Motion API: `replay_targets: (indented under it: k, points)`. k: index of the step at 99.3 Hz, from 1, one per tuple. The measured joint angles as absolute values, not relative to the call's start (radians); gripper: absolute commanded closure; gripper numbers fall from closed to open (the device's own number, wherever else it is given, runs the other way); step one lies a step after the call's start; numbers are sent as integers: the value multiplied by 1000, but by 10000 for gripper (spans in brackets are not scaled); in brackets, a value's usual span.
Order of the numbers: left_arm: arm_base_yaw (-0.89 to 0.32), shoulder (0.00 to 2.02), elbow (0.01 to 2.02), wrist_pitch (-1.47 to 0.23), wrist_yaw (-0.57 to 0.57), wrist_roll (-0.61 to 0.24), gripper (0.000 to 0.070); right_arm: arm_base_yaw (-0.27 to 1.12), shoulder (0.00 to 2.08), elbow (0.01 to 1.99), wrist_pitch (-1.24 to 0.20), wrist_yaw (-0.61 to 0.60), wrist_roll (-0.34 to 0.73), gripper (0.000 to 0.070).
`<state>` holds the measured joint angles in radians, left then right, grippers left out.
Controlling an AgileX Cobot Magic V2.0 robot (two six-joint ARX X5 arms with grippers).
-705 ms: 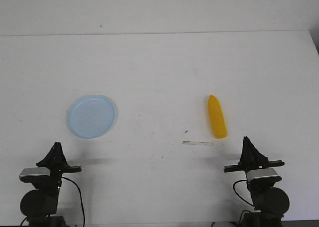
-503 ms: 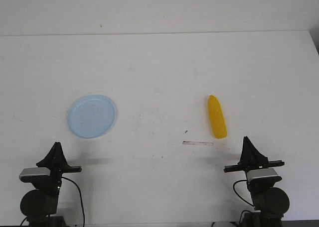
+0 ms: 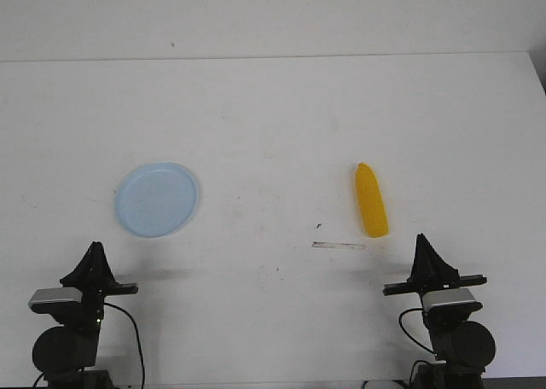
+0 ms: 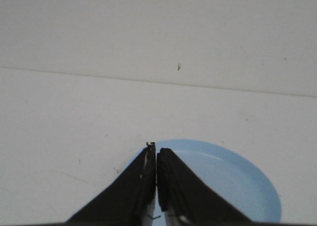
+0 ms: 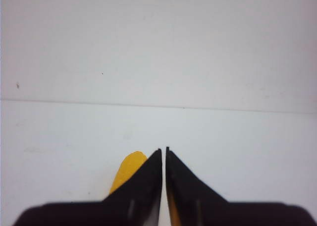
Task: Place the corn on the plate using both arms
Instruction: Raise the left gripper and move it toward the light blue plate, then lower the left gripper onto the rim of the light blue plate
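Note:
The yellow corn [image 3: 371, 200] lies on the white table right of centre, pointed end away from me. The pale blue plate [image 3: 157, 199] sits left of centre and holds nothing. My left gripper [image 3: 94, 252] is shut and empty, near the table's front edge, just short of the plate [image 4: 233, 179]. My right gripper [image 3: 422, 242] is shut and empty, a little in front and to the right of the corn. In the right wrist view the corn [image 5: 126, 171] shows behind my shut jaws [image 5: 163, 149]. In the left wrist view the left gripper's [image 4: 155, 146] jaws touch.
A short strip of clear tape [image 3: 338, 246] and a small dark speck [image 3: 318, 227] lie on the table in front of the corn. The table's far edge [image 3: 273, 58] meets a white wall.
The left arm's wrist block has shifted very slightly up and left in the front view. Corn, plate and right arm have not moved.

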<state>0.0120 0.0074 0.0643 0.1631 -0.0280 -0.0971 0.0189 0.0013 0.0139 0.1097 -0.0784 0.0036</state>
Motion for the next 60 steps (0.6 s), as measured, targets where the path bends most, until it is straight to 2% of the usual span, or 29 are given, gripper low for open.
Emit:
replay_targets:
  k: [25,60]
  points:
    - [12,92,269,140,-28,-97,699,19,1,14,110,-78,4,685]
    - [12,500,596,-66,-28,-93,699,19,1,14,110,-78,4,685]
